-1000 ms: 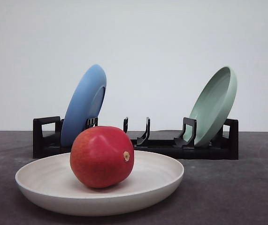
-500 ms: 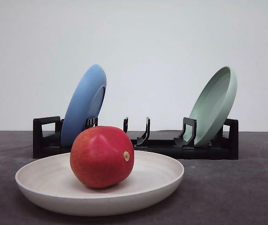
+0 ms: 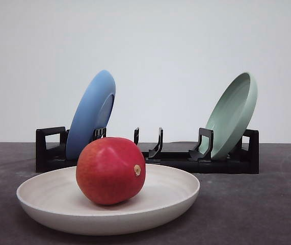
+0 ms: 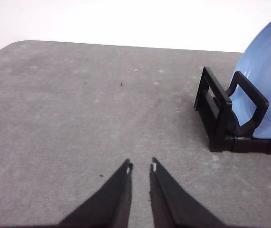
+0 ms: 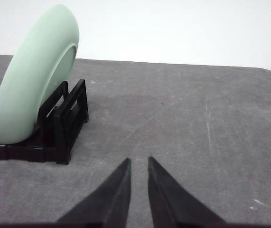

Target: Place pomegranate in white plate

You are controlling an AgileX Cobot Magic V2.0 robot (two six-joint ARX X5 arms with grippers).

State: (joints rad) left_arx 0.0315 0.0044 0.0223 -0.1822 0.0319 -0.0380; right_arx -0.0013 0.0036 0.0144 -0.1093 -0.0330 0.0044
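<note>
Two grippers: left gripper [image 4: 141, 165] and right gripper [image 5: 139, 160], fingers nearly closed, grasping nothing, above bare table.
Surface: dark grey speckled tabletop [image 3: 267, 204], plain white wall behind.
Surroundings: black slotted dish rack [image 3: 158, 153] holding tilted blue plate [image 3: 91, 113] and pale green plate [image 3: 233, 115].
Pomegranate: smooth red fruit [image 3: 110, 170] resting in wide cream plate [image 3: 170, 196], long axis roughly level, stem nub toward camera-right.

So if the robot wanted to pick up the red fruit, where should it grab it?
Probably around the pomegranate's fat rounded middle, coming straight down from above. It sits in the white plate, whose raised rim would likely block a low sideways reach, and its stem nub faces sideways toward the front.
</note>
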